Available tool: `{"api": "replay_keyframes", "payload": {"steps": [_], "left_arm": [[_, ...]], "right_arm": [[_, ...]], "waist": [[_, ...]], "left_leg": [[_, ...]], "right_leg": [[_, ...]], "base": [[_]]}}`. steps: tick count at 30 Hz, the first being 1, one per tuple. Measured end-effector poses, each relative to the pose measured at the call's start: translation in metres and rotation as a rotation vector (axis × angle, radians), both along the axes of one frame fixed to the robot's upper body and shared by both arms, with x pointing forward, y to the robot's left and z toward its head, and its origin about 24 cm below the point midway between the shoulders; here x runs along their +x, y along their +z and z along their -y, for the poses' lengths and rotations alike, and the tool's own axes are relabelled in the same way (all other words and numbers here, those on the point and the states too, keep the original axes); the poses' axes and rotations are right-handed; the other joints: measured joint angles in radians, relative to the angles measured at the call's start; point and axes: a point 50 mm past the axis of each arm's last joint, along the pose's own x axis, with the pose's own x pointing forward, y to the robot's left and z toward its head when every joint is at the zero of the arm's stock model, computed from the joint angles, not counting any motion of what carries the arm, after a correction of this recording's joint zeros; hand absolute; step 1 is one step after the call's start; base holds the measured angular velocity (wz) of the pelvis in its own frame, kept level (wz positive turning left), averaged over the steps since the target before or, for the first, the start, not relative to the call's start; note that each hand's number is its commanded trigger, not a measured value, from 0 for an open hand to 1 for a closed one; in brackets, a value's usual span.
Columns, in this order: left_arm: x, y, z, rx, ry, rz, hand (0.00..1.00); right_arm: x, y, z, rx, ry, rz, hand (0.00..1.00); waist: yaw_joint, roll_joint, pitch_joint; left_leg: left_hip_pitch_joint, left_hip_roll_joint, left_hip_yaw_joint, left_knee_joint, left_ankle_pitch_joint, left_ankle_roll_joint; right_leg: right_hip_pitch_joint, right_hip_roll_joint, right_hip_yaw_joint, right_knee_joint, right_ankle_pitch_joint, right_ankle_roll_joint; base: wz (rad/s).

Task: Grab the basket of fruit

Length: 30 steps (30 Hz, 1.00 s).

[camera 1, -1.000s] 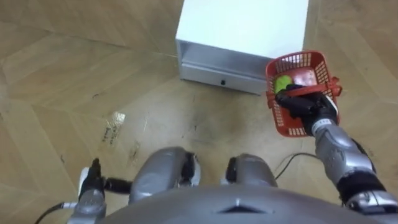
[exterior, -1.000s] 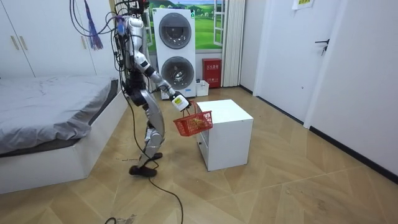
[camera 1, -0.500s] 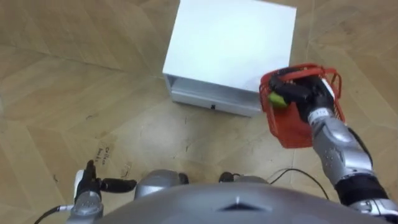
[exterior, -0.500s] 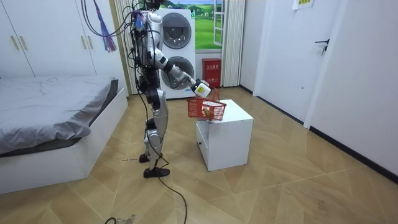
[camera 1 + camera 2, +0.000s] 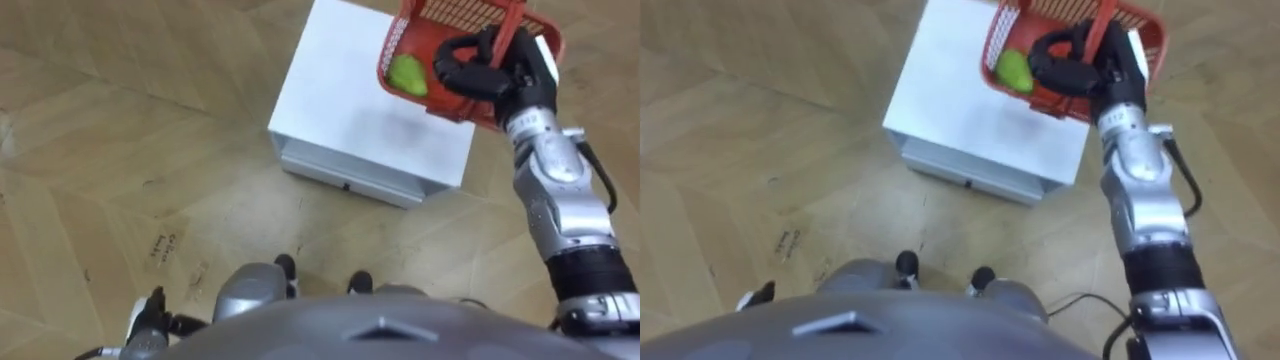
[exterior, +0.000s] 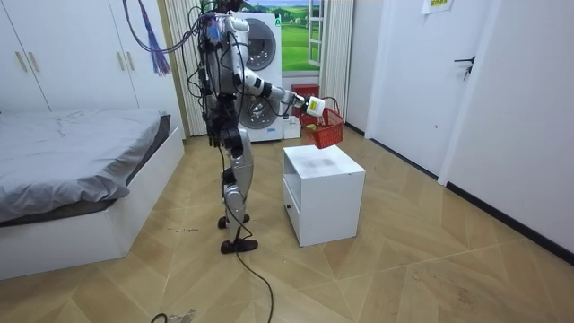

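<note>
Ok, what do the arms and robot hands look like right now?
The right robot hand is black, with a pale band at the wrist. Its forearm is silver-grey in rounded segments, then black toward the elbow; a thin dark cable loops alongside. The left robot hand, at lower left, looks black and white.

basket (image 5: 445, 20) lifted above white cabinet (image 5: 350, 120), robot seemingly straighter
</note>
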Motion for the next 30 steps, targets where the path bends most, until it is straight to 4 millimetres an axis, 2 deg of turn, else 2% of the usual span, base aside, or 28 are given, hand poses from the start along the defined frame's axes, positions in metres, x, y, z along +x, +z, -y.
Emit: {"api": "replay_keyframes", "payload": {"steps": [2,7,9,12,17,21,25,30], "left_arm": [[0.002,0.000,0.000,0.001,0.004,-0.007,0.00],[0.002,0.000,-0.002,-0.011,0.003,-0.018,0.00],[0.000,0.000,-0.002,-0.033,0.000,-0.032,0.00],[0.000,-0.001,0.000,-0.070,-0.005,-0.040,0.00],[0.000,-0.001,0.001,-0.097,-0.009,-0.045,0.00],[0.001,-0.001,0.001,-0.097,-0.010,-0.044,0.00],[0.002,-0.001,0.001,-0.097,-0.012,-0.039,0.00],[0.000,-0.001,0.001,-0.095,-0.006,-0.052,0.00]], "right_arm": [[0.002,-0.002,-0.001,0.005,0.003,-0.011,1.00],[0.009,-0.011,0.001,0.022,-0.003,-0.069,1.00],[0.012,-0.012,0.002,0.025,-0.007,-0.074,1.00],[0.017,-0.010,0.001,0.036,-0.006,-0.070,1.00],[0.026,-0.011,0.002,0.023,-0.020,-0.085,1.00],[0.031,-0.018,0.000,0.020,-0.017,-0.132,1.00],[0.031,-0.023,0.004,0.016,-0.024,-0.164,1.00],[0.023,-0.039,0.009,0.024,-0.037,-0.256,1.00]], "waist": [[0.003,-0.003,0.0023],[0.022,-0.003,0.0055],[0.024,0.002,0.0062],[0.028,0.012,0.0095],[0.032,0.029,0.0071],[0.043,0.030,0.0073],[0.053,0.039,0.0088],[0.060,0.049,0.0097]], "left_leg": [[-0.009,-0.001,-0.001,0.001,-0.005,-0.007],[-0.046,-0.007,-0.002,0.037,-0.013,0.001],[-0.061,-0.017,-0.009,0.050,-0.015,0.005],[-0.076,-0.018,-0.012,0.057,-0.017,0.008],[-0.100,-0.019,-0.014,0.057,-0.017,0.010],[-0.106,-0.019,-0.010,0.057,-0.019,0.012],[-0.118,-0.019,-0.013,0.076,-0.030,0.018],[-0.131,-0.031,-0.014,0.096,-0.038,0.029]], "right_leg": [[-0.010,0.000,-0.003,0.003,-0.004,-0.008],[-0.041,-0.002,-0.004,0.031,-0.008,-0.003],[-0.048,-0.004,-0.007,0.034,-0.010,-0.001],[-0.060,-0.009,-0.015,0.038,-0.009,0.000],[-0.093,-0.018,-0.022,0.057,-0.015,0.004],[-0.104,-0.019,-0.028,0.067,-0.016,0.006],[-0.104,-0.022,-0.039,0.068,-0.018,0.008],[-0.117,-0.039,-0.049,0.095,-0.028,0.021]], "base": [[0.03],[0.00],[0.10],[0.02],[0.02],[-0.01],[0.04],[0.04]]}}
